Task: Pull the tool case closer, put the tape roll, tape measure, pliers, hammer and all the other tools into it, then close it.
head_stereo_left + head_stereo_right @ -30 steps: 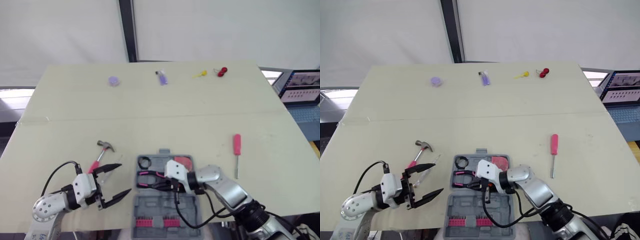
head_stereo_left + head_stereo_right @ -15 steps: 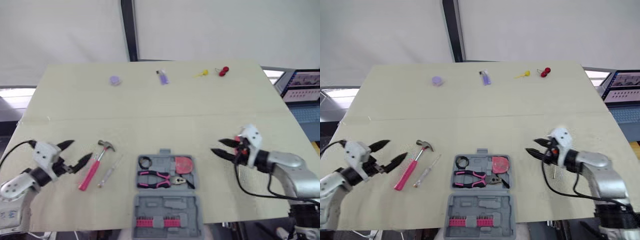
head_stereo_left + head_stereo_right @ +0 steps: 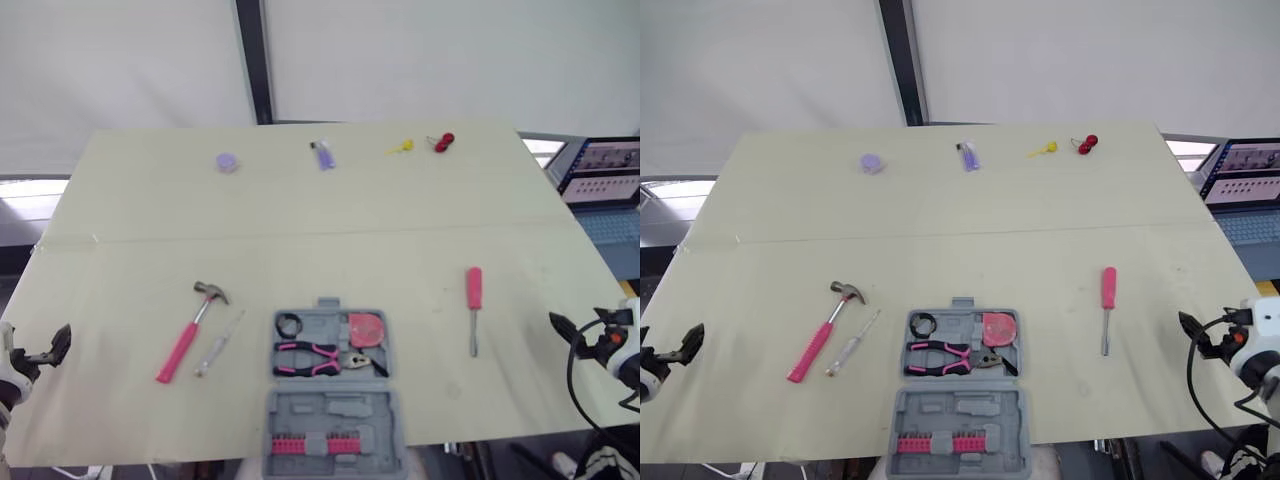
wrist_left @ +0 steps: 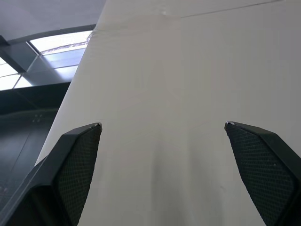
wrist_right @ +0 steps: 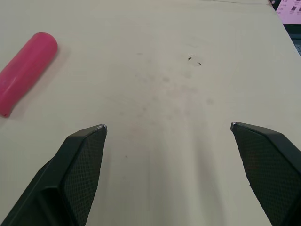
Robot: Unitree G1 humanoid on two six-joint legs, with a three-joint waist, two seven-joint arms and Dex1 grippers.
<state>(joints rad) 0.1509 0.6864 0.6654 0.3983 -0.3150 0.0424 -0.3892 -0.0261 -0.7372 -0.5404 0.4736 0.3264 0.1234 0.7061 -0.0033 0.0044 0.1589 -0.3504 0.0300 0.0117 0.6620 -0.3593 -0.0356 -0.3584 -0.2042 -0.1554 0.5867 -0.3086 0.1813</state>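
Note:
The grey tool case [image 3: 331, 398] lies open near the table's front edge. In its tray sit a black tape roll [image 3: 289, 323], a pink tape measure [image 3: 366, 327] and pink-handled pliers [image 3: 320, 358]. Left of the case lie a pink-handled hammer [image 3: 190, 322] and a thin clear screwdriver [image 3: 218, 343]. A pink screwdriver [image 3: 473, 301] lies to the case's right; its handle [image 5: 26, 70] shows in the right wrist view. My left gripper [image 4: 162, 124] hangs open and empty at the table's left edge. My right gripper [image 5: 168, 125] stands open and empty over bare table, right of the pink screwdriver.
Along the table's far edge lie a purple disc [image 3: 228, 160], a purple item [image 3: 323, 155], a yellow piece [image 3: 400, 148] and a red one [image 3: 442, 142]. A screen [image 3: 605, 172] stands off the table's right side. A tape seam crosses the table's middle.
The right gripper has let go of the pliers in the case, opened and drawn back to the right edge. The left arm has swung out to the left edge.

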